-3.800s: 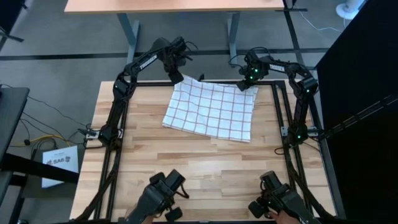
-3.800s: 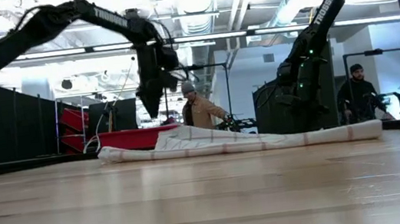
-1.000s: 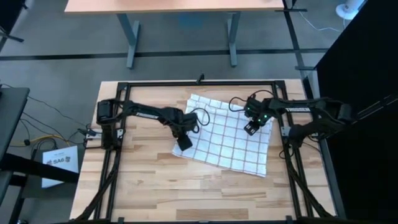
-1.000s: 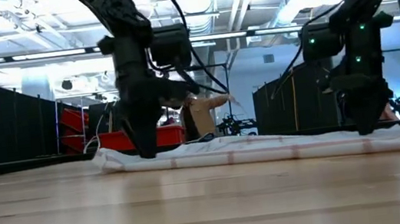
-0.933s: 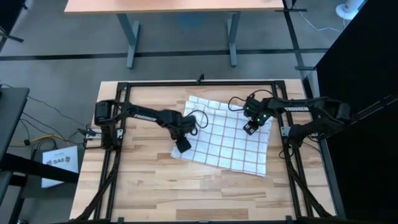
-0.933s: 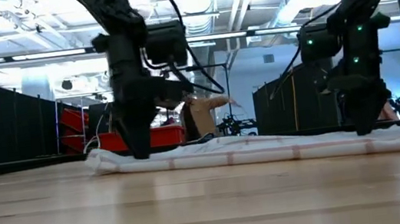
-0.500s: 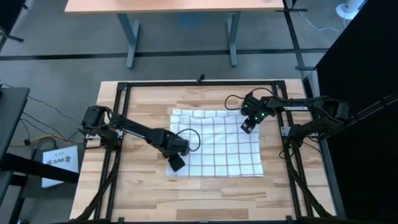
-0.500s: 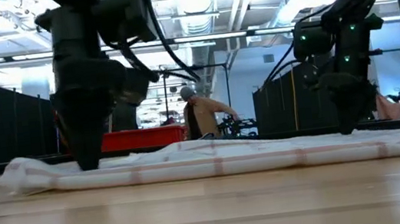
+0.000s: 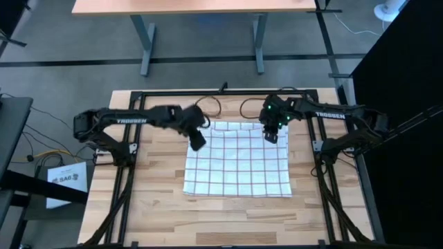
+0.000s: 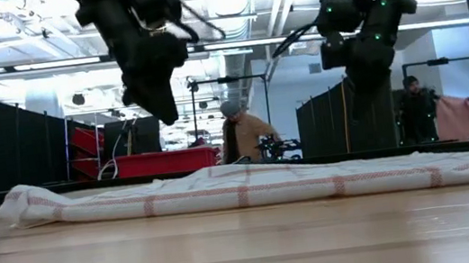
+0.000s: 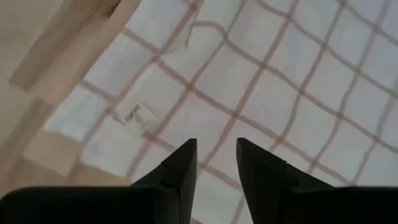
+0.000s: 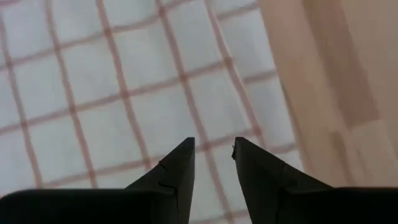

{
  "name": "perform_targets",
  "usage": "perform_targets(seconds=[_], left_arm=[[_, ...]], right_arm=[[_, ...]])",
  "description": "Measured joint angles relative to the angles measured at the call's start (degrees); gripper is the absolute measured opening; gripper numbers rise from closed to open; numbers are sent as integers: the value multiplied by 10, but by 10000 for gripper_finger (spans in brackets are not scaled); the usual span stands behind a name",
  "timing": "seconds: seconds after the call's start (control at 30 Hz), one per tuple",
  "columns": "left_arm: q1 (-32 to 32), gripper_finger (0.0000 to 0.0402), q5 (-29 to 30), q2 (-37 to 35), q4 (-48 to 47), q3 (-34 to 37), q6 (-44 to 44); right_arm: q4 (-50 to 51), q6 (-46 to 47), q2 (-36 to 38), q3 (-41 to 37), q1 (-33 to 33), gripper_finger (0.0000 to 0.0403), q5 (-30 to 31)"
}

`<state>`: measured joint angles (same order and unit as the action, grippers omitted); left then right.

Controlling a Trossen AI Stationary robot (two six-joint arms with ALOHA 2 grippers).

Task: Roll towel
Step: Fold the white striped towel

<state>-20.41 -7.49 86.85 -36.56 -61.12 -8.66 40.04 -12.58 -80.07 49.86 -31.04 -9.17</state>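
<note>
From above, the towel (image 9: 238,161) lies spread flat on the wooden tabletop (image 9: 159,207), roughly square, its grid lines parallel to the tabletop edges. The left gripper (image 9: 198,141) sits over the towel's far left corner. The right gripper (image 9: 271,135) sits over the far edge of the towel near the right corner. Both arms reach inward from the sides of the black frame (image 9: 221,91) that borders the tabletop.

At table-top height, the towel (image 10: 251,191) appears as a low, slightly rumpled band across the tabletop (image 10: 232,250), with one rounded fold at the picture's left end. The left gripper (image 10: 162,114) hangs clear above the cloth, not touching it. The right gripper (image 10: 367,100) also hangs above the cloth; its tip is hard to separate from the dark background. A person (image 10: 246,134) stands in the room behind, and a second person (image 10: 415,108) stands farther off at the picture's right.

Through the left wrist camera, the left gripper (image 11: 216,163) shows its two dark fingers (image 11: 180,165) set slightly apart with nothing between them; the jaws are open by a narrow gap. Beneath them lies the towel (image 11: 280,81), with a small label (image 11: 132,116) near its corner and bare tabletop (image 11: 37,74) beyond the edge.

Through the right wrist camera, the right gripper (image 12: 213,163) likewise has its jaws parted narrowly and empty, above the towel (image 12: 124,93), whose edge meets the tabletop (image 12: 336,81).
</note>
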Motion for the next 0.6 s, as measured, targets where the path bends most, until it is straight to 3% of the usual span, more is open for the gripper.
perform_targets(seconds=[0.2, 0.33, 0.6], left_arm=[[-74, 137, -27, 52, -15, 0, 201], [-91, 147, 18, 85, -19, 0, 310], [-129, 149, 28, 148, -17, -34, 366]], right_arm=[[48, -50, -49, 5, -36, 149, 1], [43, -88, -74, 5, -39, 169, 0], [49, -128, -93, 5, -78, 170, 3]])
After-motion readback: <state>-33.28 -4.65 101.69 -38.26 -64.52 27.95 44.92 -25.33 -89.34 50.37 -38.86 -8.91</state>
